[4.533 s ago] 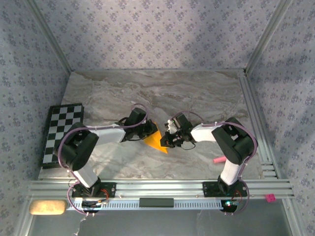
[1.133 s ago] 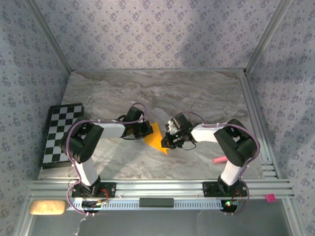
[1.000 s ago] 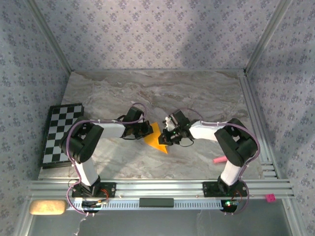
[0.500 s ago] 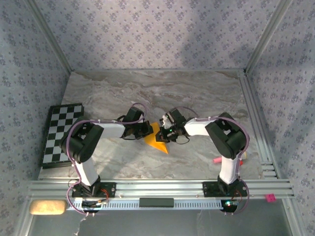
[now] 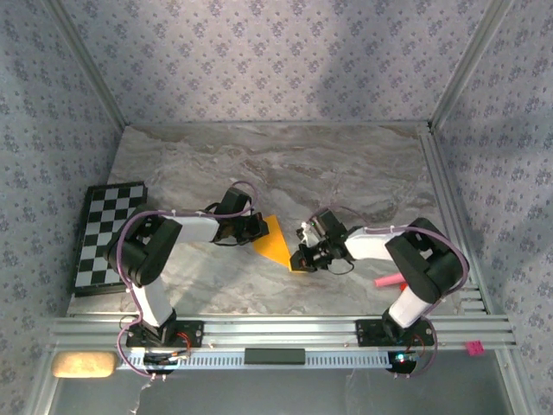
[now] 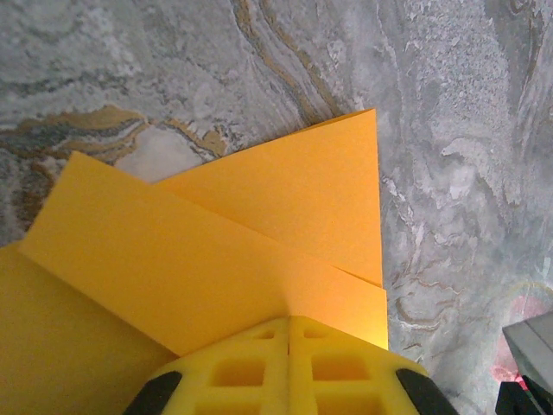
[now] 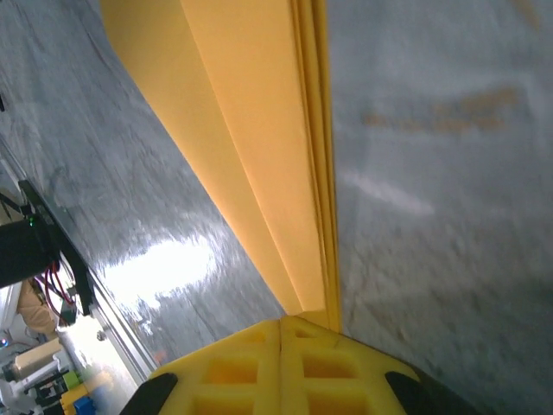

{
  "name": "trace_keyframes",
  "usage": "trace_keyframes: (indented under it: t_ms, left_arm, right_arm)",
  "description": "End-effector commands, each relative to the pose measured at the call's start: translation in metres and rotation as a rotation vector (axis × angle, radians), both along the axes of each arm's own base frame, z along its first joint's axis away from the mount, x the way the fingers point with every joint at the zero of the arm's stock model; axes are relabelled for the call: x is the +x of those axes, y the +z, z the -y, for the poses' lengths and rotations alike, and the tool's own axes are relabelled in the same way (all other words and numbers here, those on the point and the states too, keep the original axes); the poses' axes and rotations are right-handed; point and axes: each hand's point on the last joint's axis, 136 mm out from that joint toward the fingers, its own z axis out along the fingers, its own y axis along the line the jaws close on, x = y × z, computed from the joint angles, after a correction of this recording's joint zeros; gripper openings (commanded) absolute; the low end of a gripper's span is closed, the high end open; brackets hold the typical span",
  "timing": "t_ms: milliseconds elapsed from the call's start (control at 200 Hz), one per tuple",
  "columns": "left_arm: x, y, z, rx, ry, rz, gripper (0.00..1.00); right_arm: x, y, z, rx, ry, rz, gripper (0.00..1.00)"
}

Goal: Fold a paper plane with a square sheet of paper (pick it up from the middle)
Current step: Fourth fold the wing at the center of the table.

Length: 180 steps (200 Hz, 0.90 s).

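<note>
The orange-yellow sheet of paper (image 5: 275, 240) lies flat on the marble table, folded into a pointed wedge with its tip toward the near edge. Overlapping flaps and a diagonal fold line show on the paper (image 6: 259, 225) in the left wrist view. My left gripper (image 5: 257, 228) is shut, its yellow tips (image 6: 289, 322) pressed down on the paper's left part. My right gripper (image 5: 299, 259) is also shut and rests at the wedge's near right tip. In the right wrist view its tips (image 7: 281, 322) meet the stacked paper edges (image 7: 251, 130).
A black-and-white chequered board (image 5: 108, 235) lies at the table's left edge. A pink stick (image 5: 386, 281) lies near the right arm's base. Aluminium rails (image 5: 449, 216) border the right side and the front. Patterned walls close in the back and sides.
My right gripper slid from the paper's upper middle down along its right edge to the near tip, its elbow swinging right. The left gripper stayed pressed on the paper.
</note>
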Motion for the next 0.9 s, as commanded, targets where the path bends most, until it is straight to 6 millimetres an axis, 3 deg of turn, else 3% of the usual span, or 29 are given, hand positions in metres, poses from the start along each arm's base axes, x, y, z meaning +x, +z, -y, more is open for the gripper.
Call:
trace_keyframes:
  t_ms: [0,135,290,355,470,665,780,895]
  left_arm:
    - [-0.007,-0.031,-0.025,0.114,0.034,-0.063,0.07]
    - [-0.007,-0.03,-0.024,0.109,0.031,-0.063,0.07]
    - [-0.006,-0.027,-0.022,0.098,0.026,-0.056,0.07]
    - [-0.006,-0.026,-0.02,0.095,0.024,-0.055,0.08]
    - [-0.006,-0.027,-0.018,0.092,0.017,-0.056,0.08]
    - [-0.006,-0.026,-0.017,0.091,0.012,-0.055,0.08]
    - [-0.006,-0.025,-0.016,0.087,0.01,-0.054,0.08]
    - [-0.004,-0.018,-0.012,0.069,0.002,-0.045,0.08]
  right_arm:
    - [-0.031,-0.019,0.025,-0.086,0.011,-0.101,0.03]
    - [-0.032,-0.01,0.029,-0.067,0.008,-0.092,0.03]
    - [-0.005,0.033,0.012,0.034,-0.018,0.012,0.03]
    - [0.008,0.04,0.01,0.024,-0.038,0.043,0.03]
    - [0.034,0.035,0.0,0.008,-0.092,0.03,0.04]
    - [0.053,0.026,-0.026,0.009,-0.078,-0.005,0.05]
    - [0.055,0.009,-0.024,-0.027,-0.083,-0.039,0.05]
    - [0.042,-0.015,-0.01,-0.097,-0.09,-0.083,0.02]
